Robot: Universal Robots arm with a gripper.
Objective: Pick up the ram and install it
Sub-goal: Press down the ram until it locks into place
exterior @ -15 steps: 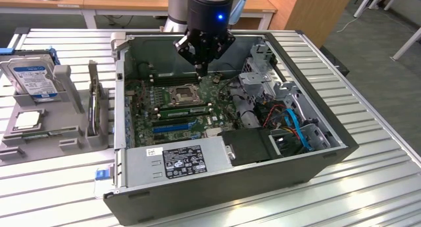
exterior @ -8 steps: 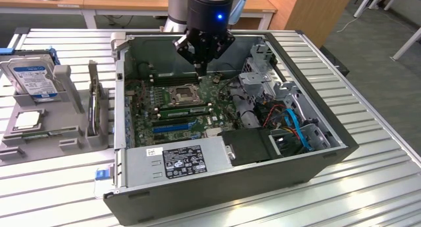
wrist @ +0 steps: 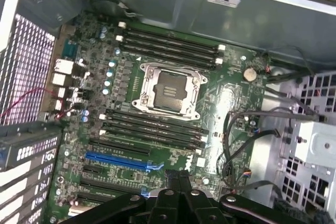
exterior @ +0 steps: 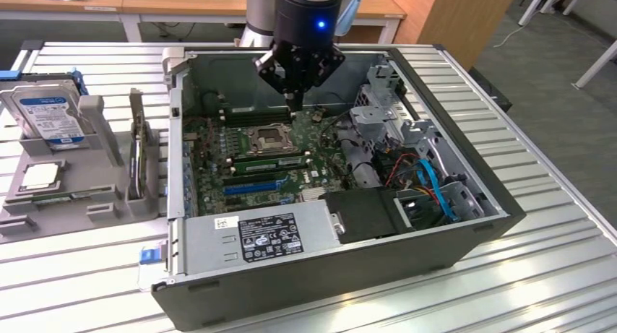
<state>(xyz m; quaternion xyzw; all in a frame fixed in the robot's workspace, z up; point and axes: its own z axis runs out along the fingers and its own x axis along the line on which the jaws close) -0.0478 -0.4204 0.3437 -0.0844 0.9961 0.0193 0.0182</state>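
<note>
1. Exterior view: the jaws hung together, empty, above the motherboard inside the open dark grey metal computer case (exterior: 463, 203).
2. The long green ram stick (exterior: 270, 160) seemingly sat slotted beside the square silver CPU socket (exterior: 266, 139).
3. Judged step: installing; full seating still needed confirming.

Ribbed bare-metal table (exterior: 540, 225); matt dark case (exterior: 405, 271); green circuit board (wrist: 226, 98).
</note>
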